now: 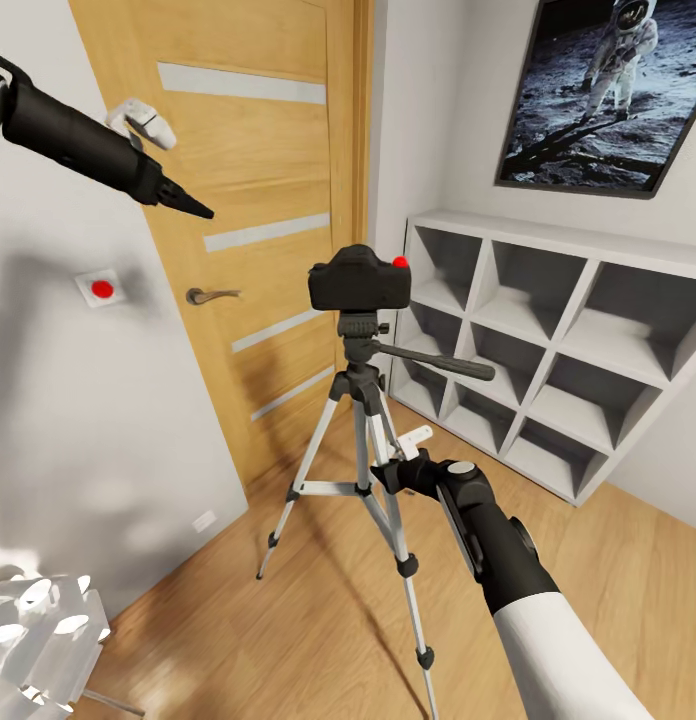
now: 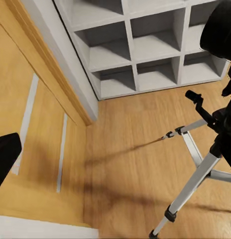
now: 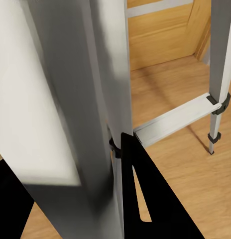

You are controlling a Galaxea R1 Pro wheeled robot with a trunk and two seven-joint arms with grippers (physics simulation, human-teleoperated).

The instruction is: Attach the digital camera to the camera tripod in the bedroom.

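The black digital camera (image 1: pixel 360 280) with its red spot sits upright on the head of the camera tripod (image 1: pixel 360 372), whose silver legs stand on the bedroom's wood floor in front of the door. My right gripper (image 1: pixel 400 455) is low at the tripod's near leg. In the right wrist view that leg (image 3: pixel 80 99) fills the gap between the black fingers (image 3: pixel 145 199). My left gripper (image 1: pixel 183 170) hangs high, up and left of the camera, open and holding nothing. The left wrist view looks down on the pan handle (image 2: pixel 199 103) and a leg (image 2: pixel 195 181).
The wooden door (image 1: pixel 258 150) with pale stripes is behind the tripod. A white cube shelf (image 1: pixel 548 330) lines the right wall under an astronaut picture (image 1: pixel 598 90). A red button (image 1: pixel 101 289) is on the left wall. A white faceted object (image 1: pixel 38 630) stands at the bottom left.
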